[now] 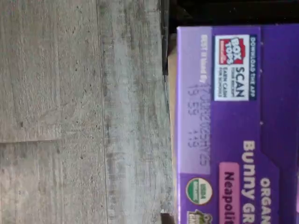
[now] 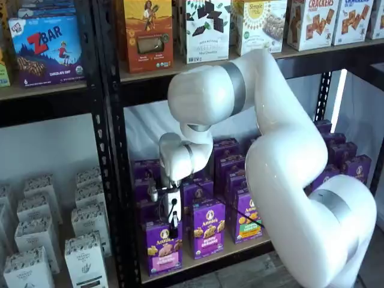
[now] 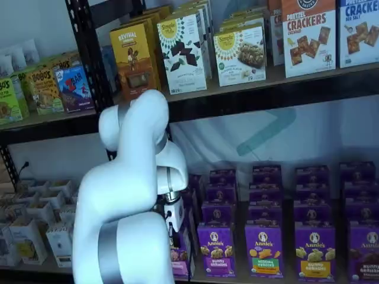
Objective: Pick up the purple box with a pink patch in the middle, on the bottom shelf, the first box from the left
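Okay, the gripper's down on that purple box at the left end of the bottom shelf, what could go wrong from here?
1. The gripper is closed at the top of the purple box; a grip that high may let the box tilt or slip as it lifts.
2. The neighbouring purple box stands close beside it and might get dragged or tipped.
3. The black upright post is just to the side, so the box could clip it while coming off the bottom shelf.

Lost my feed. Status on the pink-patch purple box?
Gripper shut on the purple box. Box upright on the bottom shelf. Neighbour boxes close alongside.
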